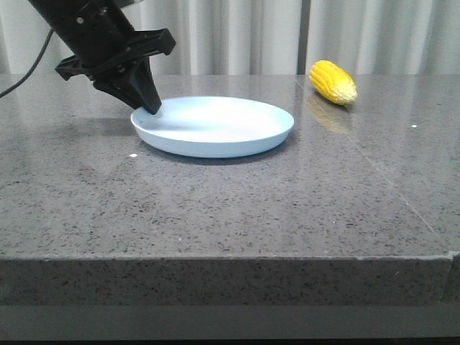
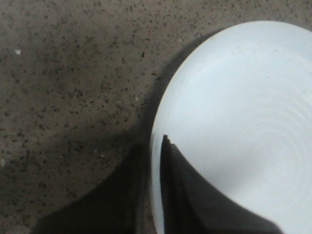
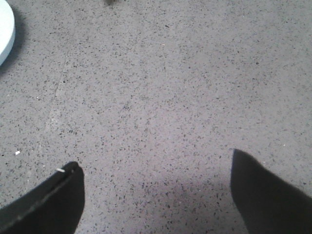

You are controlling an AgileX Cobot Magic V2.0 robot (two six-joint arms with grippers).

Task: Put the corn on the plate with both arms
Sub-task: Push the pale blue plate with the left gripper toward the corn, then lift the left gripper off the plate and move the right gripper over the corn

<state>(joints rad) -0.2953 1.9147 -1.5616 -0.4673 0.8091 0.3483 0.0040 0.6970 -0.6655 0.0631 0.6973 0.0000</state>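
corn [image 1: 333, 82] lies on surface [image 1: 230, 208], well right of plate [image 1: 213, 126] | stiff, light, rounded, may roll: grip mid-cob | left gripper [image 1: 149, 106] jaws astride plate's left rim, grip unclear | right gripper [image 3: 156, 190] jaws wide, empty

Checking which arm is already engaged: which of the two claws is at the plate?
The left claw, its tips on the plate at its left rim. The right claw hangs open over bare table.

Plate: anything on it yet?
No food on the plate; the corn lies apart on the table. The left gripper sits at its rim, one finger covering part of the surface.
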